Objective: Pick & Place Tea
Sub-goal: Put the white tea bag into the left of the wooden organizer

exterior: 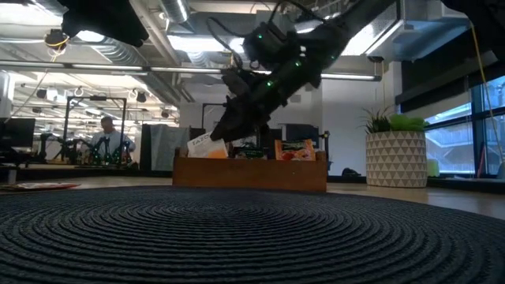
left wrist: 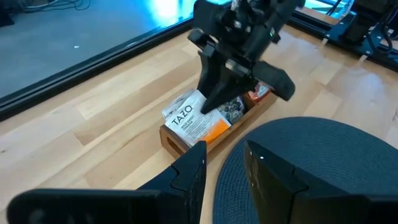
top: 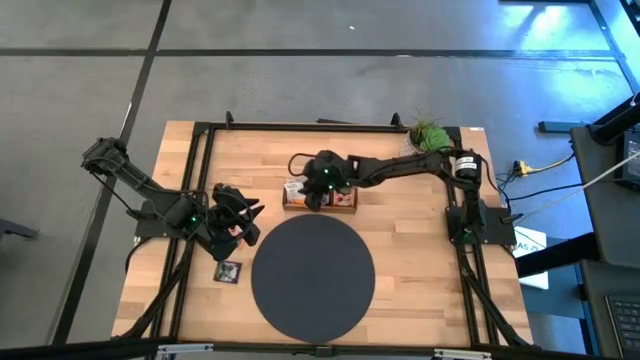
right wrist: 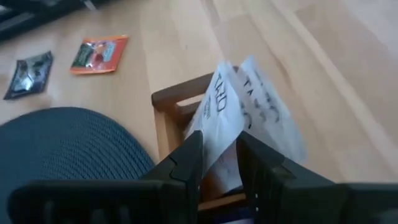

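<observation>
The wooden tray (top: 345, 205) stands beyond the dark round mat (top: 313, 277) and holds tea sachets. My right gripper (right wrist: 221, 155) reaches into the tray's left end compartment and is still part open around white sachets (right wrist: 249, 106) printed TAZO. These also show in the left wrist view as a white and orange sachet (left wrist: 193, 121). An orange sachet (right wrist: 99, 54) and a black sachet (top: 228, 271) lie flat on the table left of the mat. My left gripper (left wrist: 224, 168) hangs open over the table near them, with nothing between its fingers. My right gripper has the white sachets between its two fingers, at their middle (right wrist: 222, 138); two sachets seem to stand together. The fingers (left wrist: 214, 99) slant down from above. The sachets stand tilted, upper edges above the tray wall, lower ends (exterior: 207, 147) hidden inside the compartment.
A potted plant (exterior: 394, 154) stands at the table's far right corner. Black frame rails (top: 195, 180) run along the table's left and right sides. A person (exterior: 106, 138) sits in the room behind the table. More sachets (exterior: 296, 150) stand in the tray's other compartments.
</observation>
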`<state>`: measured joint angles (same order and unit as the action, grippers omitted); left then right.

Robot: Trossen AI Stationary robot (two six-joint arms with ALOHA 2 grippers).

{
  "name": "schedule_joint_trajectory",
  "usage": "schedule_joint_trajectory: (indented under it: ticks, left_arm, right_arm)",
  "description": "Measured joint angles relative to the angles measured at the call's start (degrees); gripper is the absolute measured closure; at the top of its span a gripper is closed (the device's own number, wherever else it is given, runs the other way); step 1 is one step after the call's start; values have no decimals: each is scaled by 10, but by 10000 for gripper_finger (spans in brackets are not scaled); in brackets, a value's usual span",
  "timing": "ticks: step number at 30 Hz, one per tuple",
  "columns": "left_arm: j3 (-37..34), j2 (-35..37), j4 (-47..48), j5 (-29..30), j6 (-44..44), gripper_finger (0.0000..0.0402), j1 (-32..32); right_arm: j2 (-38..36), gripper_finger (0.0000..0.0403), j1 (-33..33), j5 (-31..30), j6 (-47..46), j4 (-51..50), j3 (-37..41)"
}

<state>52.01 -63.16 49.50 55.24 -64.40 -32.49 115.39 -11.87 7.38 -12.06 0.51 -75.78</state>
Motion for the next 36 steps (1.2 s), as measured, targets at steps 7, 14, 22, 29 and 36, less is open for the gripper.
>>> schedule_joint_trajectory:
  ticks: [7, 14, 22, 29, 36]
  left_arm:
    - [0, 0, 0, -14, 3, 295, 0]
    - [0, 0, 1, -28, 3, 295, 0]
    - [0, 0, 0, -32, 3, 297, 0]
    - [0, 0, 0, -39, 3, 294, 0]
    - [0, 0, 0, -40, 3, 295, 0]
  right_arm:
    - [0, 302, -10, 18, 25, -97, -69]
    - [12, 302, -10, 63, 23, -98, -71]
    - [30, 302, -10, 69, -10, -84, -70]
    - [29, 302, -20, 84, -11, -79, -82]
    - [28, 307, -24, 89, -13, -80, -95]
